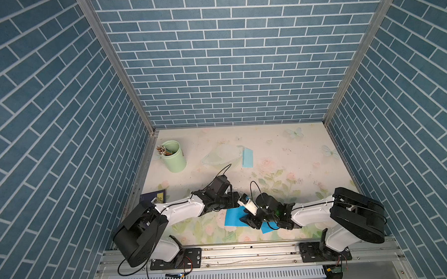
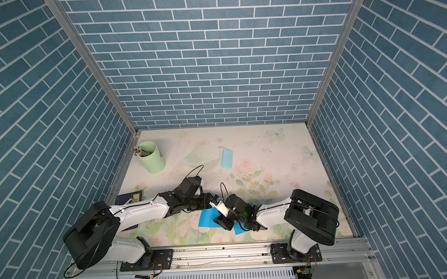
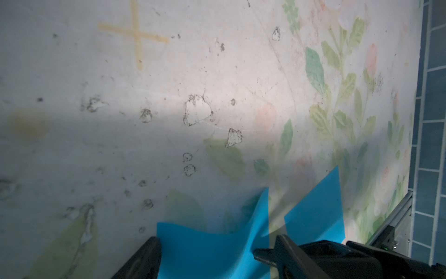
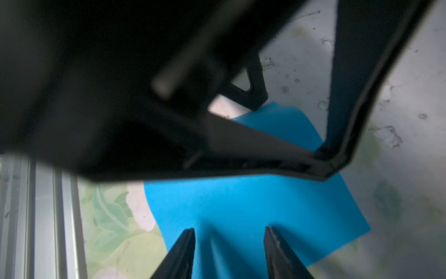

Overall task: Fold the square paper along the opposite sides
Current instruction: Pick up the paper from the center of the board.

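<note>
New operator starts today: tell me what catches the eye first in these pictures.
The bright blue square paper lies at front centre, buckled, with the white left arm and white right arm meeting over it. A pale green cylindrical cup of pencils stands back-left. A light blue folded paper strip lies flat farther back.

The square paper [image 1: 233, 217] lies front-centre on the table [image 1: 295, 152], pencil cup [image 1: 175, 160] back-left, folded paper [image 1: 247, 157] behind it.
</note>
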You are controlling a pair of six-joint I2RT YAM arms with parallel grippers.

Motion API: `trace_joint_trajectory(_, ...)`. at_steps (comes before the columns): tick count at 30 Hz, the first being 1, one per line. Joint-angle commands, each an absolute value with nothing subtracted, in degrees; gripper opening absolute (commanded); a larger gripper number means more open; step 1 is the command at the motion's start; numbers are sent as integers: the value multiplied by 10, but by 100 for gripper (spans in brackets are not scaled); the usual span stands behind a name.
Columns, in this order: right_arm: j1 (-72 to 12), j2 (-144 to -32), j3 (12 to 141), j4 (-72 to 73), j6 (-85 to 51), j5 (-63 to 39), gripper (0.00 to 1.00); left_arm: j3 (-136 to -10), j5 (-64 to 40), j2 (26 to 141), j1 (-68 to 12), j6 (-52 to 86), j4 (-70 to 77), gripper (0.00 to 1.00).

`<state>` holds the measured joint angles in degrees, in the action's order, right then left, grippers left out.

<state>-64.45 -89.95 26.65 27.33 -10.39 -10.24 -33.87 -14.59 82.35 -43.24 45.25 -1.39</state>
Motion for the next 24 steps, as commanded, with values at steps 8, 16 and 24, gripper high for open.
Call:
trace_joint_trajectory(8, -642, -918, 275, 246, -110, -102, 47, -337, -95, 860, -438, 437, -90, 26)
trace_joint_trajectory(16, -609, -826, 296, 196, -131, -74, 47, -390, -61, 841, -438, 412, -114, 14)
trace_joint_trajectory(24, -474, -694, 308, 187, -227, -157, 46, -504, -100, 805, -427, 325, -137, 6)
